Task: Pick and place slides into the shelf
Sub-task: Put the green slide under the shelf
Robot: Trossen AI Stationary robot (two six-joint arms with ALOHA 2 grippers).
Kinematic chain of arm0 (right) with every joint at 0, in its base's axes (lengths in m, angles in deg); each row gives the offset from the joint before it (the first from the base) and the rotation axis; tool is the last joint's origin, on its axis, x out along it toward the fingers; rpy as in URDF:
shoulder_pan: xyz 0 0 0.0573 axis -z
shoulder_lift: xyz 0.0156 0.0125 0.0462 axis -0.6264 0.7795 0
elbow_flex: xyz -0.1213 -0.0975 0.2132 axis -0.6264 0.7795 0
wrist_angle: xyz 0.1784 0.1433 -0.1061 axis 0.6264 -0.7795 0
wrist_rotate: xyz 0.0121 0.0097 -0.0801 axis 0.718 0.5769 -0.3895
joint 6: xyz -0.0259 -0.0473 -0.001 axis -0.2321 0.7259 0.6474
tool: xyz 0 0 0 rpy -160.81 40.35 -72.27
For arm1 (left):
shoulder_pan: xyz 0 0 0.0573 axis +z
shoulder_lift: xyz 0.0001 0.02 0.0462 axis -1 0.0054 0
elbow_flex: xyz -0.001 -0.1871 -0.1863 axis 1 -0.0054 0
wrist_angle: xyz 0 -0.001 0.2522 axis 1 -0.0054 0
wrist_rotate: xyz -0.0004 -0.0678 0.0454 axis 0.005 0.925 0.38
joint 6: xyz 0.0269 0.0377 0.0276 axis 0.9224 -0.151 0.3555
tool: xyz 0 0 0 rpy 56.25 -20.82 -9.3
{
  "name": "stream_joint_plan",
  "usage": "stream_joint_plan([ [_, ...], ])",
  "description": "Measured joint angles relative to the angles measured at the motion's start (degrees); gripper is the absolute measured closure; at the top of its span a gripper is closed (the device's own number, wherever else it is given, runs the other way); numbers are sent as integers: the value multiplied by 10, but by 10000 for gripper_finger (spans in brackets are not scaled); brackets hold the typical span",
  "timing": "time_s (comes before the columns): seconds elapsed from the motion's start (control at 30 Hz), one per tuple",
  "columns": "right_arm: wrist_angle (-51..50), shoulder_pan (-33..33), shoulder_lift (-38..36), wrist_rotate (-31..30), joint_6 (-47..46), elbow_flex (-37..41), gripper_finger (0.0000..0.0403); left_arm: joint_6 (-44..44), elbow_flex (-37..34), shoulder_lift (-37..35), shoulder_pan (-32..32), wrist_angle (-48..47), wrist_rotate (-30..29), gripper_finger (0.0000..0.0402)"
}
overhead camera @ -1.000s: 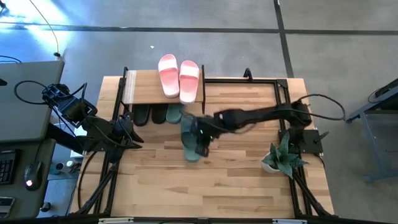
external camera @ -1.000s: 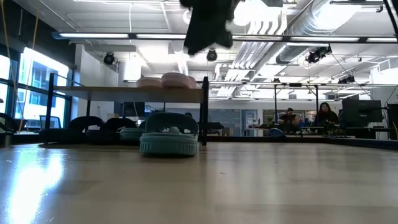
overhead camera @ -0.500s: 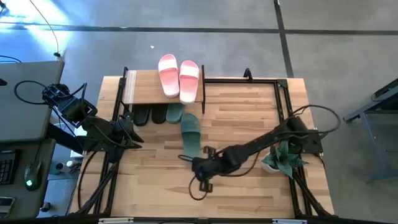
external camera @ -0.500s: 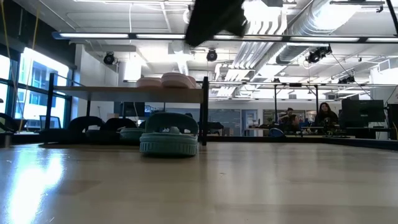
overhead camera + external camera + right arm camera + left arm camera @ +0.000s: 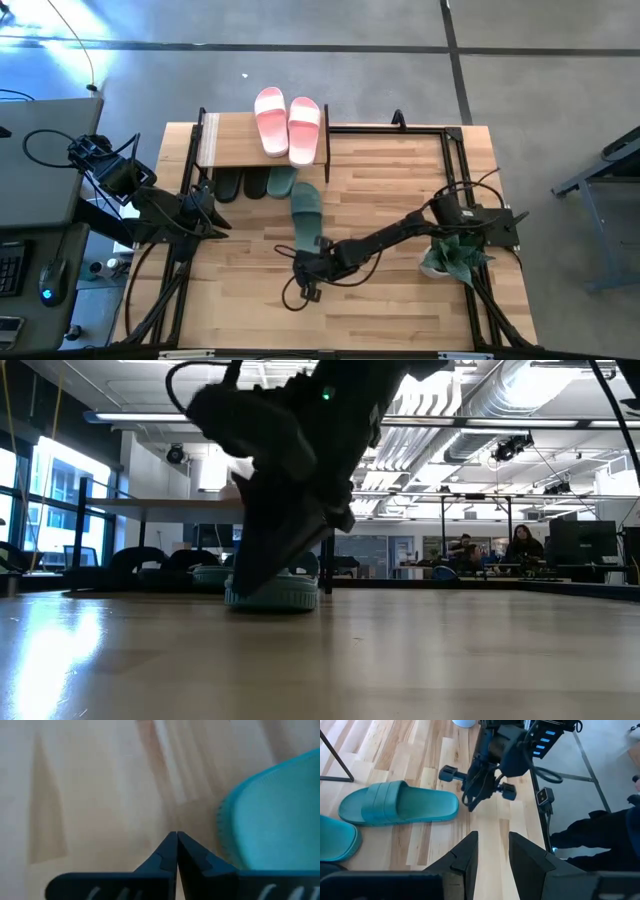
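Fingers [image 5: 175,851] of the right arm pressed together, empty, beside the green slide [image 5: 308,218], whose heel the arm hides.

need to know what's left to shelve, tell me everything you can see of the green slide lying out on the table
The loose green slide is a sage-green rubbery sandal with one wide strap across the front and a ribbed sole edge. It lies flat, sole down, on the wooden table, just in front of the shelf, one end towards it. The right pincer, shut and empty, sits at its near end; contact is unclear.
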Motion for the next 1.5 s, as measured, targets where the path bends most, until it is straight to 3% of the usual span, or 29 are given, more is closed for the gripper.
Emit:
stream_joint_plan([
  [0.17, -12, 12, 0, -43, -12, 0, 403, 0, 0, 0, 0, 0, 0, 307],
  [0.83, -14, 128, 0, 33, 50, 0, 403, -2, 0, 0, 0, 0, 0, 307],
  [1.5, -22, 216, -1, 33, 95, 0, 403, -2, 0, 0, 0, 0, -5, 307],
])
